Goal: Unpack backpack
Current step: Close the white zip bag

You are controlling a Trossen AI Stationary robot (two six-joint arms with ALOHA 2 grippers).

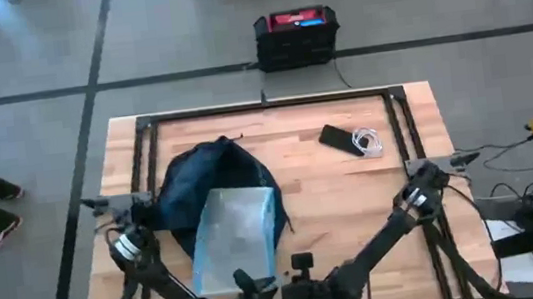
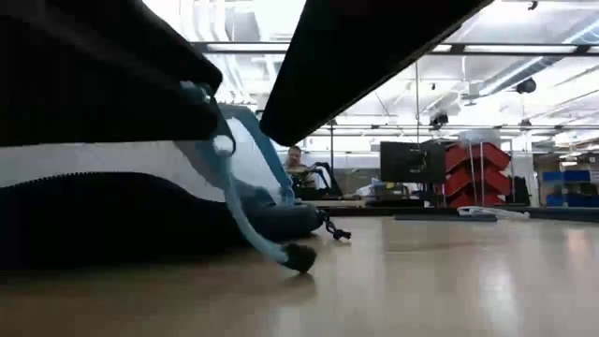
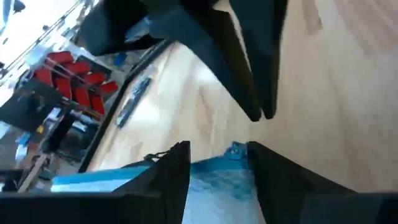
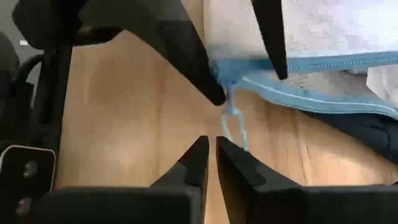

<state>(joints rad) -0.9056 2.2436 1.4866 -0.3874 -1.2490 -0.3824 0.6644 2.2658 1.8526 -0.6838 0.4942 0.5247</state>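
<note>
Backpack [image 1: 200,182] lies slumped on the tabletop [image 1: 353,200], dark navy, its flap thrown open to show pale lining edged with a light-blue zipper. Left claw [image 3: 217,165] sits at that zipper edge, fingers apart, blue fabric between them. Right claw [image 4: 211,152] is just beside it, fingers together, a blue zipper pull [image 4: 235,127] dangling ahead of its tips.

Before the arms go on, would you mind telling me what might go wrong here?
The left tool straddles the backpack's blue zipper edge; a poor bite could slip off. The right tool is shut beside the zipper pull cord, not on it, and both tools work close together, so they could collide.
</note>
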